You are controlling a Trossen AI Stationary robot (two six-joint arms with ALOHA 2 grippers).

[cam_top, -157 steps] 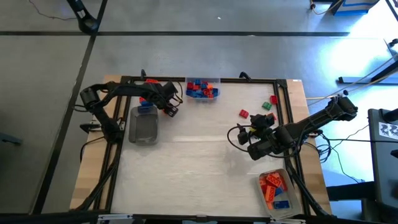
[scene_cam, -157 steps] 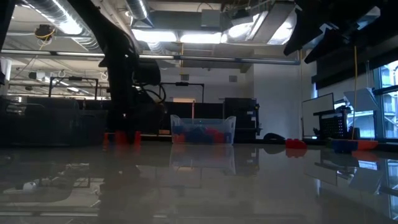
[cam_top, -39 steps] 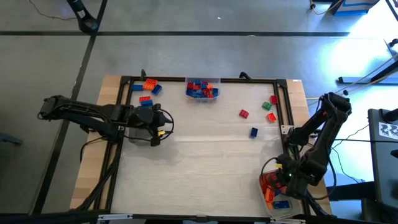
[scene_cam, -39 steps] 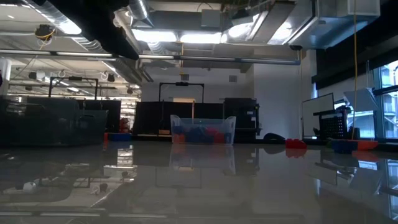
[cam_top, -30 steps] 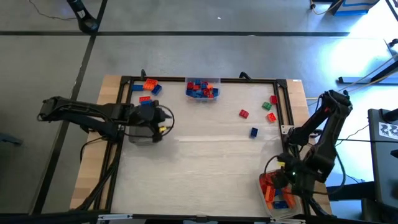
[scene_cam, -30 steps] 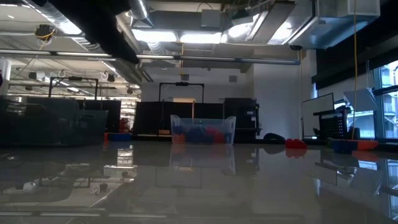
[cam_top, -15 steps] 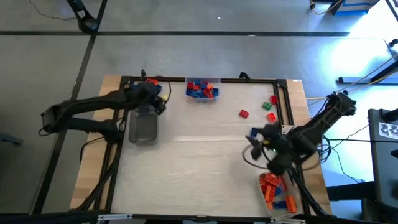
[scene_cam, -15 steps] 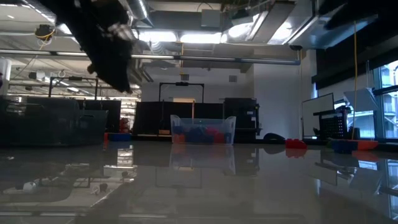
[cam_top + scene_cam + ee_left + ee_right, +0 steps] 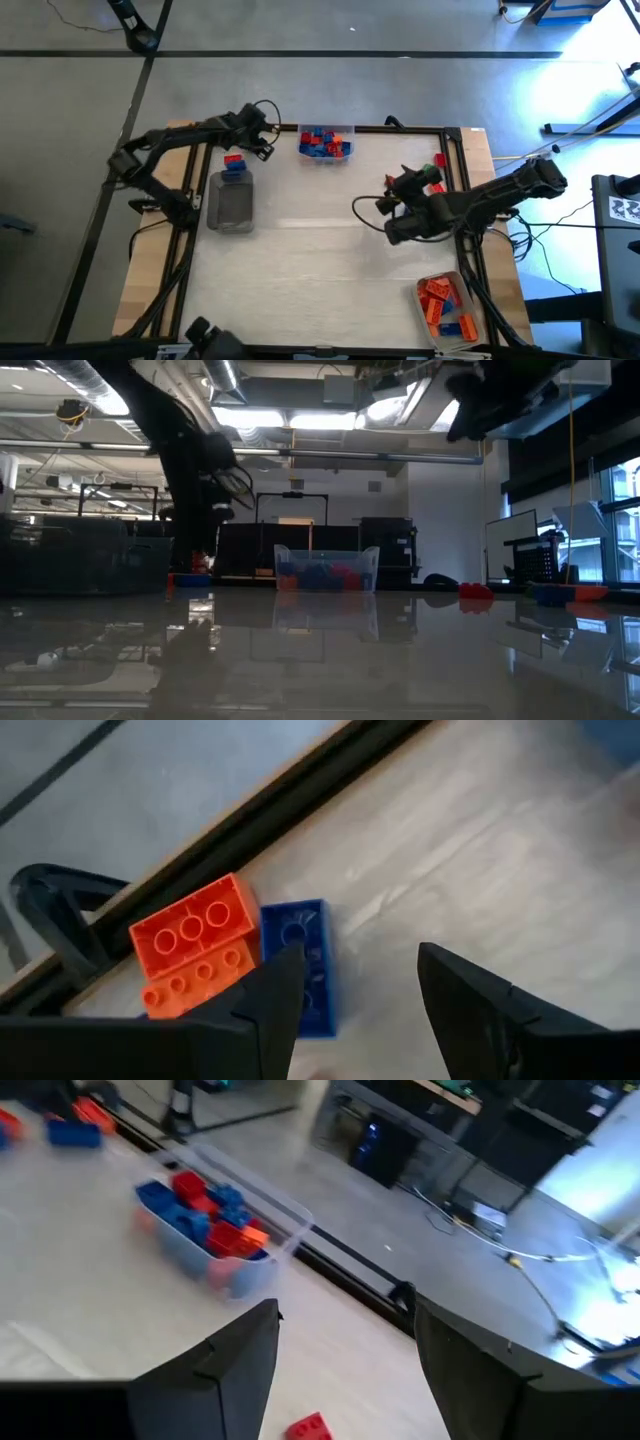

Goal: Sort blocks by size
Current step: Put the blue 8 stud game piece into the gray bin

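My left gripper [image 9: 260, 145] [image 9: 360, 985] hangs open over the table's far left corner. An orange brick [image 9: 190, 945] and a blue brick [image 9: 300, 965] lie flat on the white table top there, the blue one just beside one fingertip; nothing is between the fingers. A red block [image 9: 233, 159] lies next to the left clear tray [image 9: 230, 205]. My right gripper [image 9: 395, 190] [image 9: 347, 1320] is open and holds nothing, raised over the right middle of the table. A loose red block [image 9: 308, 1427] lies below it, and a green block [image 9: 440, 160] farther right.
A clear tray of blue and red blocks [image 9: 325, 142] [image 9: 215, 1230] stands at the far edge. Another tray of mostly orange blocks [image 9: 445, 305] sits at the near right. A dark frame rail [image 9: 300, 790] borders the table. The middle of the table [image 9: 310, 260] is bare.
My left gripper has swung from above the left tray toward the far edge and sunk over the orange and blue bricks. My right gripper has left the near right tray, swung toward the far edge and the table's middle, and rolled its wrist. An orange block has been added to the near right tray.
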